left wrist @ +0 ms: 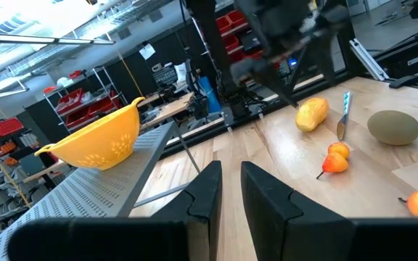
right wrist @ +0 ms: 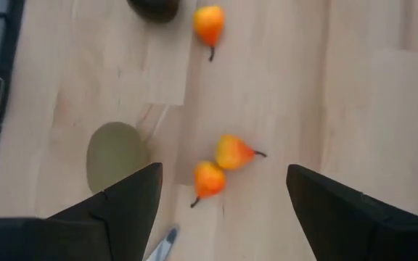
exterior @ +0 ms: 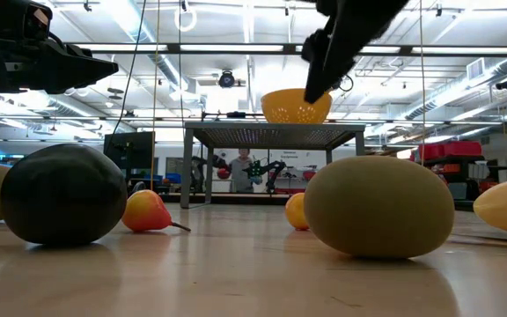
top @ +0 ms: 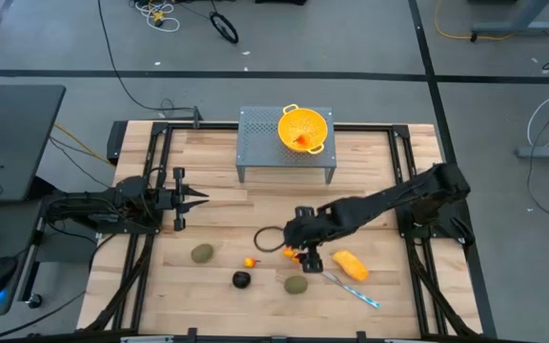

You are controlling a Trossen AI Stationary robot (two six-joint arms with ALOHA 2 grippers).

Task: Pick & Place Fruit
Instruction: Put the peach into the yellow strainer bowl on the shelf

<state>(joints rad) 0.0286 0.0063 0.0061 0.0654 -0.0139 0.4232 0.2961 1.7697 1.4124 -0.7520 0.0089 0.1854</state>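
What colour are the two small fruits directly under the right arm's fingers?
Orange-red fading to yellow, with thin dark stems: the two small fruits lie touching each other. Right wrist view shows them best.

grey concrete floor (top: 370, 38) around the wooden table (top: 227, 219), crossed by dark seams and strewn with loose cables (top: 155, 11). grey desk (top: 12, 143) just beside the table's left edge. in the low view, long ceiling strip lights (exterior: 236, 48) overhead, a person (exterior: 240, 167) far back. red storage bins (left wrist: 78, 101) on shelving racks in the left wrist view.
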